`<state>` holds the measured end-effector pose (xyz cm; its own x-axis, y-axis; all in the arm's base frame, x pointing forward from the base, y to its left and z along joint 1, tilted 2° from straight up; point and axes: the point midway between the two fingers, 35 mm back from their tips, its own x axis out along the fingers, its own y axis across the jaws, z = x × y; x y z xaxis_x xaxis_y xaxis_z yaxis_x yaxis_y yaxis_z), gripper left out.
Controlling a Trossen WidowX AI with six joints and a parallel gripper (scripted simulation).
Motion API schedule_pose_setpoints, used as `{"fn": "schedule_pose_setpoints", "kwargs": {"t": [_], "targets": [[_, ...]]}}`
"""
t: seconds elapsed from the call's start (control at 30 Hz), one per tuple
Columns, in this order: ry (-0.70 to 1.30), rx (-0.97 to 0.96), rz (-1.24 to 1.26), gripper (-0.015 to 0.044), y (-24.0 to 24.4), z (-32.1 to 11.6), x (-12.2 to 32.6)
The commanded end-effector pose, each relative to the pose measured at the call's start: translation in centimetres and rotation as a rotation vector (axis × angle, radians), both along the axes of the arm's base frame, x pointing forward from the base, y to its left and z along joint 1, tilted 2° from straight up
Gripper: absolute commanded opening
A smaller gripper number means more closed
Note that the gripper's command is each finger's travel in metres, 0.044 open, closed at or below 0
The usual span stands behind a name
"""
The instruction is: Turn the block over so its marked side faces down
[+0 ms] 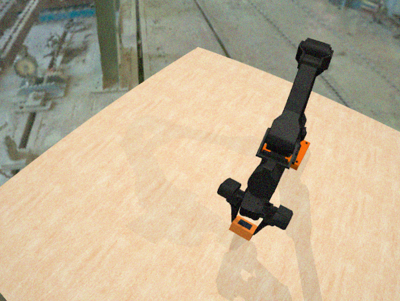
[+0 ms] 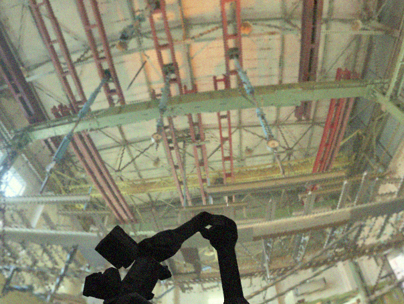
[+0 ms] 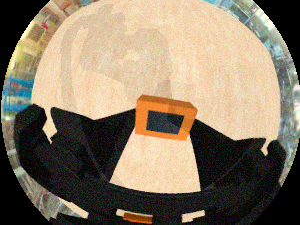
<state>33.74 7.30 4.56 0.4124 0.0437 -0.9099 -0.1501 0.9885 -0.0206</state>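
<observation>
Orange block (image 1: 243, 227): held off the pale wood table (image 1: 116, 185), near the right side, dark marked face up; its shadow lies nearer.
Gripper (image 1: 248, 226): jaws partly closed, clamped on the block's two sides.
Arm (image 1: 302, 89): black, reaching from the far right edge.

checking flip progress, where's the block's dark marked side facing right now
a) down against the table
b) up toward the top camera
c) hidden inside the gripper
b: in the top view the orange block, clamped in the gripper, shows its dark marked patch on its upper face, and its shadow on the table lies apart from it.
</observation>
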Motion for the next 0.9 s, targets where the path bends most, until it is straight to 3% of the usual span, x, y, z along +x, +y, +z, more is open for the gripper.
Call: {"fn": "schedule_pose_setpoints", "kwargs": {"t": [0.0,0.87], "targets": [[-0.072,0.006,0.004,0.0000,-0.1,0.1,-0.4],[-0.354,0.054,0.007,0.0000,0.1,-2.5,1.0]]}}
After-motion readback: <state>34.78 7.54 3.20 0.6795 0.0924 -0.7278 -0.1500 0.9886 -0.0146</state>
